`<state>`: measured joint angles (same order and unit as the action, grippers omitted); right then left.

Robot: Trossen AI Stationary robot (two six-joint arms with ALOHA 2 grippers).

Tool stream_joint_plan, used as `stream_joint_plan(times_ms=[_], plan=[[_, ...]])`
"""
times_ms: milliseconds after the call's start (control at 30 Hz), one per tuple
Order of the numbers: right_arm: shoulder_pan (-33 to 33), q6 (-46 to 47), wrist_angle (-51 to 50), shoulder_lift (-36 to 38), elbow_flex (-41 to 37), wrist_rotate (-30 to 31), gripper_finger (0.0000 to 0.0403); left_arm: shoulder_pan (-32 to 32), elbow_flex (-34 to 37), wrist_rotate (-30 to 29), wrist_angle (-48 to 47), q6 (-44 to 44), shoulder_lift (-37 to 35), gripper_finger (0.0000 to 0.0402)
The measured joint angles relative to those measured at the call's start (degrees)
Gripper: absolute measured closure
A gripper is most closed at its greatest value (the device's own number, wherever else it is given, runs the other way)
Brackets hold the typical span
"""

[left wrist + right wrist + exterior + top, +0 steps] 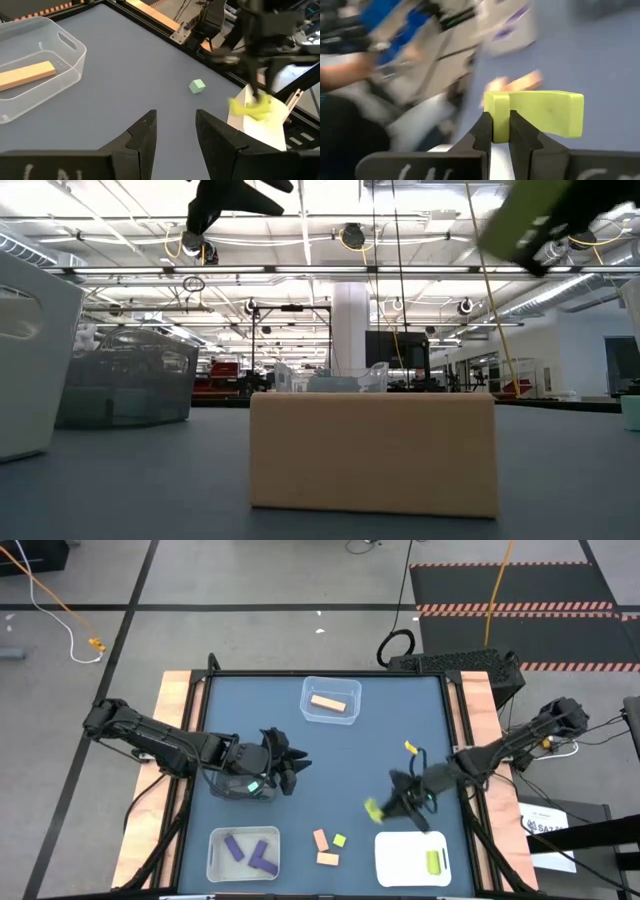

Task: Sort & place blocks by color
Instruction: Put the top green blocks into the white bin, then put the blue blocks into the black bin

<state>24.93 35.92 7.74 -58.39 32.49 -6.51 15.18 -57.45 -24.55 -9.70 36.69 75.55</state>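
A yellow-green block (540,112) is pinched by one end between the right gripper's (385,808) fingers (522,135), which are clenched tight on it; the block is off the desk (380,740), just beside the upper left corner of the white bin (388,858) at the front right. In the left wrist view the same block shows as a yellow-green smear (250,107) at that bin's edge. Another yellow-green bar (434,861) already lies inside the white bin.

Left of that bin, at the front middle of the desk, sit two pale orange blocks (323,848) and a small yellow-green cube (340,840), close together. Farther left a clear bin (215,855) holds purple blocks (250,852). At the back middle, another clear bin (310,705) holds one pale orange bar (328,703). A small yellow tag is on the right arm's cable.

The left gripper (295,768) hovers over the left middle of the desk, above a grey bin (225,785); its fingers (142,137) stand slightly parted with nothing between them, pointing toward the right arm.

In the low view a pale orange block (372,452) fills the foreground.
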Motion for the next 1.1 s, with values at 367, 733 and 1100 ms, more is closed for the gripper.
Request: stream_joint_plan(times_ms=[367, 733, 1100], plan=[[14.14, 17.21, -6.73, 0.01, 0.02, -3.10, 0.0381, -0.04, -0.02, 0.01, -2.09, -0.90, -0.01, 0.0265], [16.82, 23.48, -11.97, -0.02, 0.02, -2.70, 0.0340, -0.04, -0.02, -0.01, -2.14, -0.55, 0.02, 0.0265], [16.80, 22.77, -10.95, -0.02, 0.02, -16.23, 0.0207, -0.04, -0.04, 0.43, -2.14, -0.17, -0.01, 0.0265]])
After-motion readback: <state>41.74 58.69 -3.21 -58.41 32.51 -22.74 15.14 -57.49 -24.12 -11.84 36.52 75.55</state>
